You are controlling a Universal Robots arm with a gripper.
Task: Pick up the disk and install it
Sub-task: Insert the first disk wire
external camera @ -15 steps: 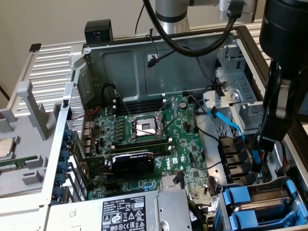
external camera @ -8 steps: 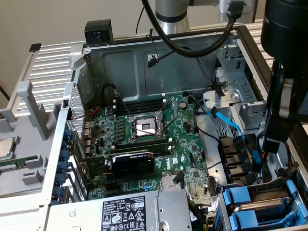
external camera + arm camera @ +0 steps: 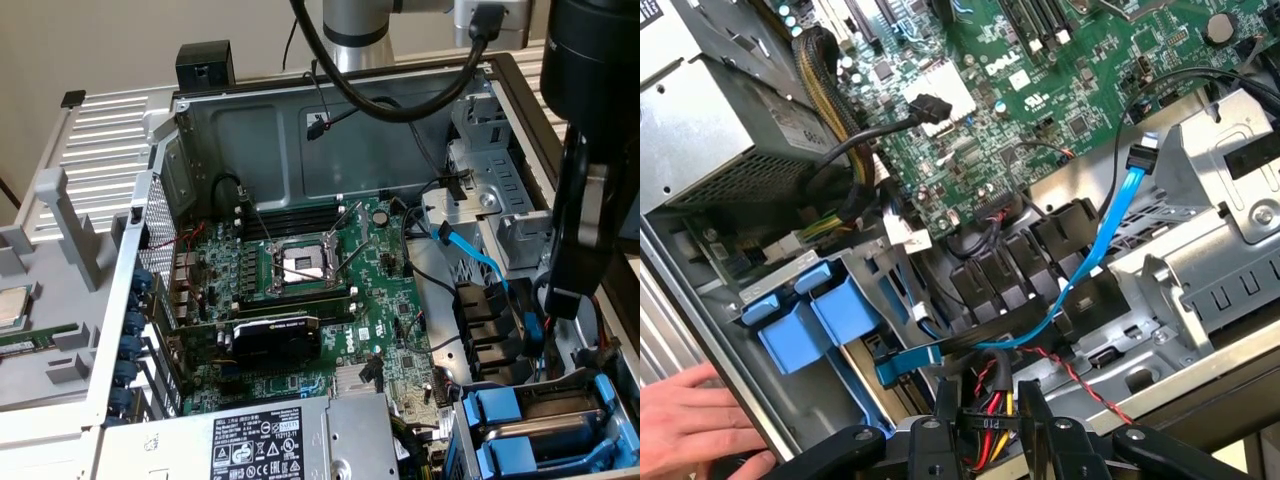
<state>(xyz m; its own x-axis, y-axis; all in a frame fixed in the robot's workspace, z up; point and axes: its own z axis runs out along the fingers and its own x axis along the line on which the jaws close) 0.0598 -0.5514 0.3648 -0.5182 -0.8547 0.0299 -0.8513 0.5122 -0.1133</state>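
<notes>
Two blue end tabs (image 3: 805, 310) of carriers stick out of the drive cage (image 3: 560, 400) at the case's corner, on the exterior view's lower right, where the tabs (image 3: 500, 410) sit one above the other. The disk's metal body shows inside that cage. My gripper (image 3: 987, 388) hangs just beside the cage, fingers parted, over a bundle of red, yellow and black power cables (image 3: 985, 425) tagged P10. Whether the fingers touch the bundle I cannot tell. In the exterior view the gripper (image 3: 565, 300) reaches down into the case at the right.
A person's hand (image 3: 690, 410) rests on the case edge next to the cage. A blue data cable (image 3: 1100, 250) loops past black connectors (image 3: 1020, 270). The motherboard (image 3: 390, 330), black graphics card (image 3: 275, 335) and power supply (image 3: 270, 440) lie to the exterior view's left.
</notes>
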